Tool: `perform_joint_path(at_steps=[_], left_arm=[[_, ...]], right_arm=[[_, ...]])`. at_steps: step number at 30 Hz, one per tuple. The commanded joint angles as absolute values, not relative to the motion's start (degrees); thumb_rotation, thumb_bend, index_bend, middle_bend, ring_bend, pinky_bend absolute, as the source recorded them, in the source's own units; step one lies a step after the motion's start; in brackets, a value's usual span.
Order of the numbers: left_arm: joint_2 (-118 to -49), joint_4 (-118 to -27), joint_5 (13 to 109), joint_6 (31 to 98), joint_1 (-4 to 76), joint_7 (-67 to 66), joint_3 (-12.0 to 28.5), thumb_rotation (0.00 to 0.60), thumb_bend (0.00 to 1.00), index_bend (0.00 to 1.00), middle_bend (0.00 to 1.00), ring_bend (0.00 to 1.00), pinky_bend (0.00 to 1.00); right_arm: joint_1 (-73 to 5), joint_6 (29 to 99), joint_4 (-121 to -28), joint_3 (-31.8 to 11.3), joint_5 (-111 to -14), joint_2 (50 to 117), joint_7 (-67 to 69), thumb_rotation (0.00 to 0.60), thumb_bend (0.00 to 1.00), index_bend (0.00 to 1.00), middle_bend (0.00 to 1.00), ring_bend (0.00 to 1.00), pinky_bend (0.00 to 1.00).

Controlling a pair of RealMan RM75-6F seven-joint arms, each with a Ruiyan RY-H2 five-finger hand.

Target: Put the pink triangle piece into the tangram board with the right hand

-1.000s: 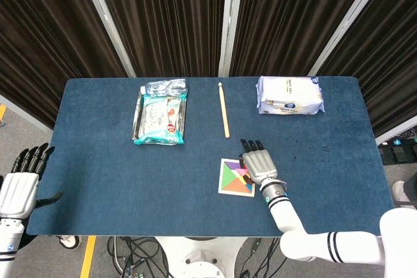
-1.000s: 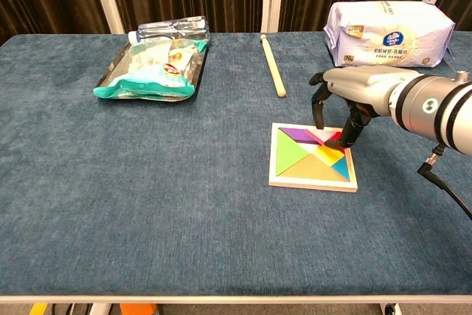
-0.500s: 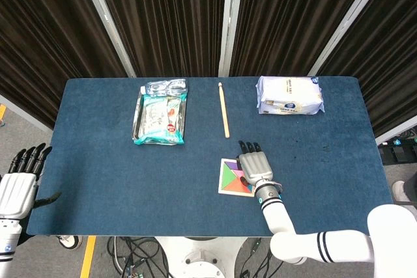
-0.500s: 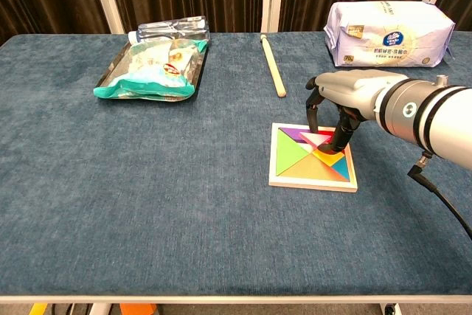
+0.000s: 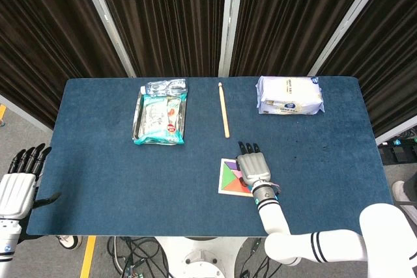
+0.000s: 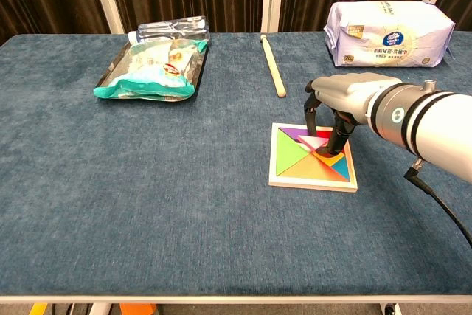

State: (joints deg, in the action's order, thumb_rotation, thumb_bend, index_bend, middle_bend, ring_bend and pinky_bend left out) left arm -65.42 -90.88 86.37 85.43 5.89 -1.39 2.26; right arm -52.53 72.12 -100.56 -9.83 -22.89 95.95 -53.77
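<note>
A: On the near right part of the blue cloth-covered counter (image 6: pixel 147 204) lies the square wooden tangram board with coloured pieces (image 6: pixel 313 157). What is the right hand (image 6: pixel 341 101) doing there?

B: It hangs over the far right part of the board with its fingers pointing down. A dark fingertip (image 6: pixel 328 147) touches the board's inner area, just beside the pink triangle piece (image 6: pixel 316 141).

A: So where is the pink piece exactly?

B: It lies inside the board, near the far edge, between the purple piece and the red and yellow ones. I cannot tell if it sits fully flat.

A: Is the hand grasping it?

B: I cannot tell. The fingers are curled downward, but whether they pinch the piece or only press beside it is not visible; in the head view the hand covers that part.

A: And the left hand (image 5: pixel 18 183)?

B: It is off the counter at the near left, holding nothing, fingers stretched and apart.

A: Other things?

B: A teal snack packet on a shiny tray (image 6: pixel 153 68) at the far left, a long wooden stick (image 6: pixel 271 64) in the middle, and a white tissue pack (image 6: pixel 389 34) at the far right, all well apart from the board.
</note>
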Motion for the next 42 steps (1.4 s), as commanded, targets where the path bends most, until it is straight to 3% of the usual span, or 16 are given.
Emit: perform_joint_path(at_steps=[1,33,39,42], left_arm=[[-65.45,-90.73,86.38,85.54,5.79,-1.21,2.24,0.6,0.0,0.04,0.0,0.0,0.0],[-65.84,-89.41,85.96,85.01,5.64,-0.08,2.17,0.6,0.0,0.04,0.0,0.0,0.0],[-65.61,-89.75,86.1,84.93,5.64,1.15,2.14,0.6,0.0,0.04,0.0,0.0,0.0],[-65.48,-89.82,86.29,84.94,5.66,1.48,2.09,0.6,0.0,0.04,0.0,0.0,0.0]], right_arm=[[-52.63,72.86,-100.07,-9.75,-23.41,96.51,-54.06,0.6,0.23,0.57,0.0,0.0,0.0],[-52.31,73.97,-97.16,-10.9,-22.96,99.72,-56.43,0.6,0.23,0.56,0.0,0.0,0.0],[-52.19,73.85,-97.12,-11.08,-22.7,99.72,-56.7,0.6,0.23,0.49,0.0,0.0,0.0],[-52.16,73.71,-97.17,-11.11,-22.58,99.72,-56.84,0.6,0.23,0.38,0.0,0.0,0.0]])
